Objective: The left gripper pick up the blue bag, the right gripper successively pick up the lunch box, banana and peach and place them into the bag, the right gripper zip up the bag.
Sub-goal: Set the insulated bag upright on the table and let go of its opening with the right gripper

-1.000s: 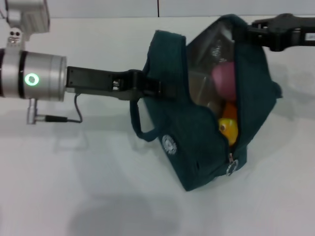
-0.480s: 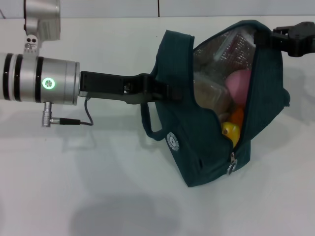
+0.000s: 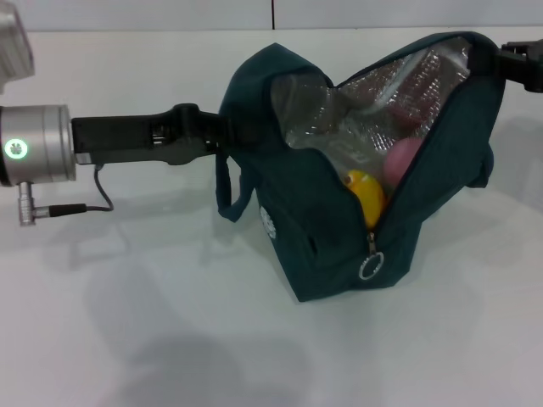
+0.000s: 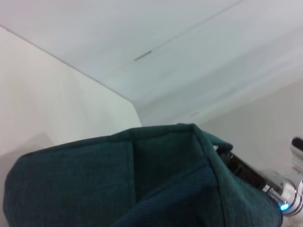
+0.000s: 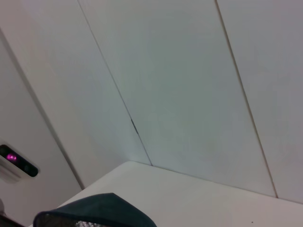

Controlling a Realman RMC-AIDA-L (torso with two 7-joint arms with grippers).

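The white surface (image 3: pixel 127 322) runs across the whole head view and carries the blue bag (image 3: pixel 331 254), which stands on it right of centre, tipped so that its unzipped mouth faces the camera and the silver foil lining (image 3: pixel 382 89) shows. The bag's bottom rests on the surface while both upper ends are stretched apart. The left arm (image 3: pixel 51 153) reaches in level from the left side, its green light lit, and the left hand (image 3: pixel 222 134) is closed on the bag's near-left upper edge, holding the fabric up; one loop handle (image 3: pixel 227 199) hangs free just below that grip. In the left wrist view the same teal fabric fills the lower part of the picture, close against the camera. At the far right edge the right hand (image 3: pixel 519 66) meets the bag's opposite upper corner; it holds the rim there, its fingers clamped. Inside the bag, the clear lunch box (image 3: pixel 339 148) lies against the lining, only partly visible. The peach (image 3: pixel 405 159) sits in front of it, low in the opening, and the banana (image 3: pixel 366 193) shows one yellow end just beside the peach, near the bottom of the zip. The ring zipper pull (image 3: pixel 371 266) hangs at the lower end of the open zip, and a round white logo (image 3: pixel 268 222) marks the bag's side.
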